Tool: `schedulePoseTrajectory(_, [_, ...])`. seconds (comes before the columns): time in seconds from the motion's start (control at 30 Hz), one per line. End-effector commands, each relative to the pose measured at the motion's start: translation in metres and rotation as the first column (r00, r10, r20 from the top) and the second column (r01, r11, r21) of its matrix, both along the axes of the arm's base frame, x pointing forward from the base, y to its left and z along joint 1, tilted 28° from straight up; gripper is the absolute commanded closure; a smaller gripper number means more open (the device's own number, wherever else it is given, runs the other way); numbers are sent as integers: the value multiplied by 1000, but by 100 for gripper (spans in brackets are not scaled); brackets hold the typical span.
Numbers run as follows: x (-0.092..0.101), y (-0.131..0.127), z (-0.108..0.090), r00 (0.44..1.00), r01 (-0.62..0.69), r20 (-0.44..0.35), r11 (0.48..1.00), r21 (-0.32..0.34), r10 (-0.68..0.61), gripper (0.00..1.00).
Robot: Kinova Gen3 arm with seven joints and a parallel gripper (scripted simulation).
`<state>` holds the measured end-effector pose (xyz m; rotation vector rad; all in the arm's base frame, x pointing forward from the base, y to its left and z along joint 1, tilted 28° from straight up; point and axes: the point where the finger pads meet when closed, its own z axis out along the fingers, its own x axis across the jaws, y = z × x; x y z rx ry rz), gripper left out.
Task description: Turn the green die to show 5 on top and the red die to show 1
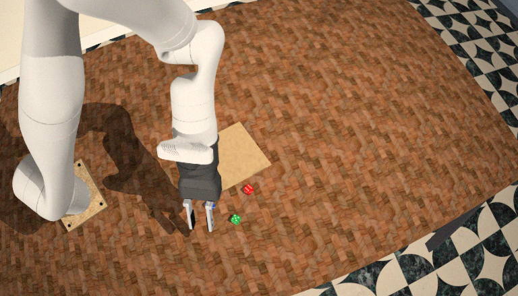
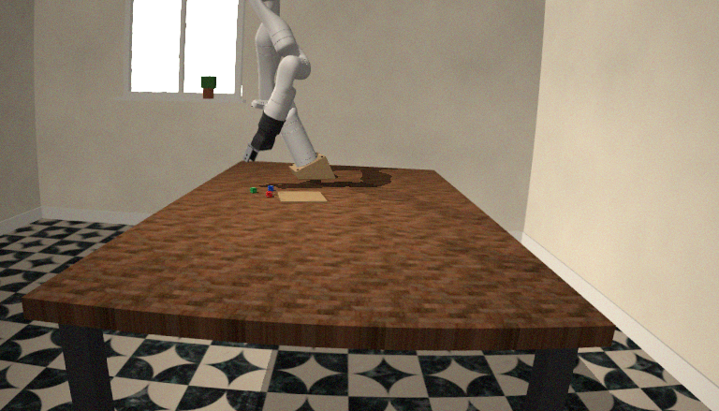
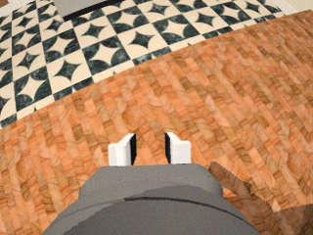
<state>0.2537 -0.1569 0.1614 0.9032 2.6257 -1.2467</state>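
I am holding my gripper (image 1: 199,216) above the wooden table (image 1: 343,106), fingers spread partway with nothing between them. In the wrist view my two pale fingertips are pointing out over bare wood toward the table's edge and the checkered floor (image 3: 98,33), and none of the dice are showing there.

From the top view, the green die (image 1: 235,219) is lying on the table just beside my fingers, off the tan mat (image 1: 238,153). The red die (image 1: 248,189) is sitting near the mat's corner, also off it, on the wood. The two are apart from each other. The blue die (image 2: 271,187) is showing clearly only in the exterior view, close to the red die (image 2: 269,193) and near the mat's edge (image 2: 301,196); from the top, my gripper is hiding almost all of it. I cannot read the pips on any die's upper face. My arm is rising from its base plate (image 1: 100,201).
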Motion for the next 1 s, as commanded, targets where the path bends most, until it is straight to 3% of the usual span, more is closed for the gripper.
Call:
schedulePoseTrajectory(0.0, [2,2,1,996,53,77,999,13,-54,36])
schedulePoseTrajectory(0.17, [4,6,1,945,208,246,977,53,-214,36])
schedulePoseTrajectory(0.33, [8,9,1,848,346,387,931,115,-363,36])
schedulePoseTrajectory(0.43, [11,11,1,772,418,457,894,160,-442,36])
schedulePoseTrajectory(0.5, [11,11,1,772,418,457,894,160,-442,36])
schedulePoseTrajectory(0.73, [19,16,3,562,550,575,788,277,-594,36])
schedulePoseTrajectory(0.97, [29,19,6,337,631,634,667,397,-696,36])
